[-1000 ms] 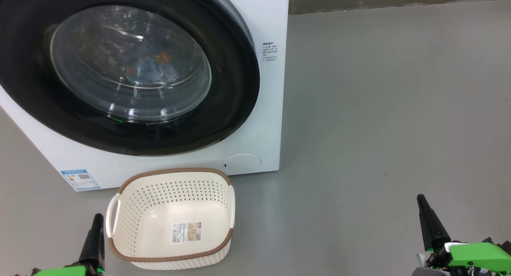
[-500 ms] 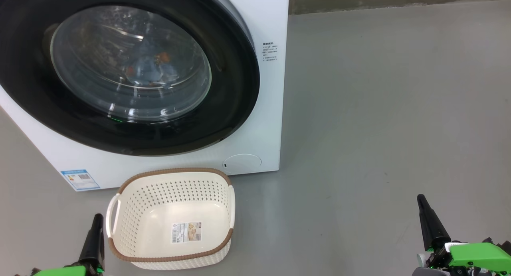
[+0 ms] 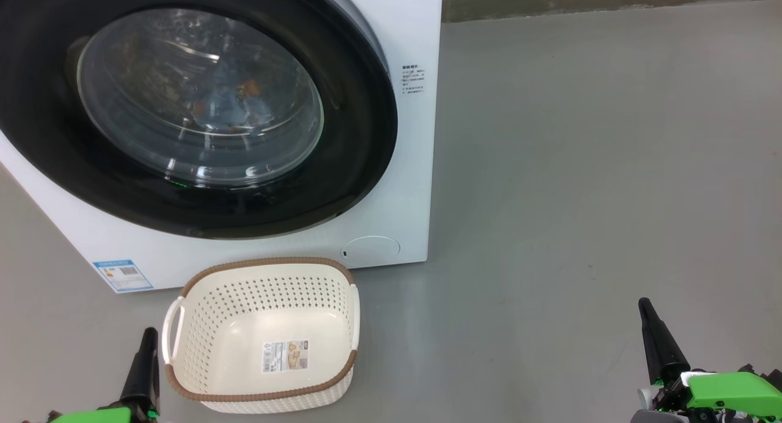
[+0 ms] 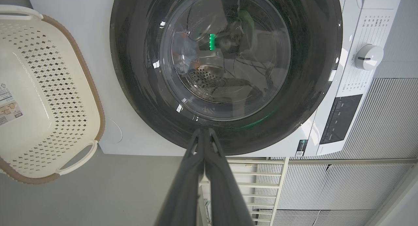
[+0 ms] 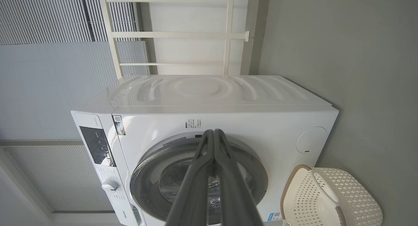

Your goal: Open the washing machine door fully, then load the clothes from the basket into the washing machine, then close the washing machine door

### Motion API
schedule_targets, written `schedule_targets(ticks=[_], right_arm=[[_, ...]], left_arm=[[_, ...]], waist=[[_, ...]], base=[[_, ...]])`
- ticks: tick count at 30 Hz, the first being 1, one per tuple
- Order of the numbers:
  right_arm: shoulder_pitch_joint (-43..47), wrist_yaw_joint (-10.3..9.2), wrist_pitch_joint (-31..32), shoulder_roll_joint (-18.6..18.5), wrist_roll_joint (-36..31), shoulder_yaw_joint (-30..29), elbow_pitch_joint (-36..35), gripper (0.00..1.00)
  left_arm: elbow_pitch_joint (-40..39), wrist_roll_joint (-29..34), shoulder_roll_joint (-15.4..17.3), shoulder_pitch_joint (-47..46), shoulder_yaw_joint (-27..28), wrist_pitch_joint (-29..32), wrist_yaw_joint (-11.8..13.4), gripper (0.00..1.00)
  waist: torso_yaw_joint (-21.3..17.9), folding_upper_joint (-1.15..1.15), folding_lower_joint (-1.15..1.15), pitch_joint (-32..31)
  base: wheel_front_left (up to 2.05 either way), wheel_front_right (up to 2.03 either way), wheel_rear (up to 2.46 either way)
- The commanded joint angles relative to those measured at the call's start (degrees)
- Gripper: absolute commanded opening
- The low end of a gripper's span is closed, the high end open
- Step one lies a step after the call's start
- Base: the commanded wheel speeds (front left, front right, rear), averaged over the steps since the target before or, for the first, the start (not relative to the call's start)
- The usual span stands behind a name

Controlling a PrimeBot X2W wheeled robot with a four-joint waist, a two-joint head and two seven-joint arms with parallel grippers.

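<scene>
Here the basket [image 3: 263,297] sits just beside the left gripper [image 3: 149,332]

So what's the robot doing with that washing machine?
Right now it isn't handling anything. The washing machine door is shut, and bits of blue and orange clothes show through its glass. The basket sits on the floor in front of the washing machine with nothing in it. The left gripper and the right gripper are both closed, hold nothing, and hang low at either side, touching nothing. The laundry job doesn't look finished.
</scene>
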Motion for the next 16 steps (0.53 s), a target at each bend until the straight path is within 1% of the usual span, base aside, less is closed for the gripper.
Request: schedule_targets(ticks=[1, 16], right_arm=[[-2.4, -0.06, 0.4, -0.3, -0.6, 1.3, -1.4, 0.00], [-2.4, -0.06, 0.4, -0.2, -0.6, 1.2, -1.4, 0.00]], left_arm=[[-1.1, 0.6, 0.9, -2.3, 2.0, 0.3, -0.6, 0.00], [-1.1, 0.6, 0.8, -2.3, 2.0, 0.4, -0.6, 0.00]], waist=[[0.0, 0.00, 0.00, 0.0], [0.0, 0.00, 0.00, 0.0]], base=[[0.00, 0.00, 0.00], [0.00, 0.00, 0.00]])
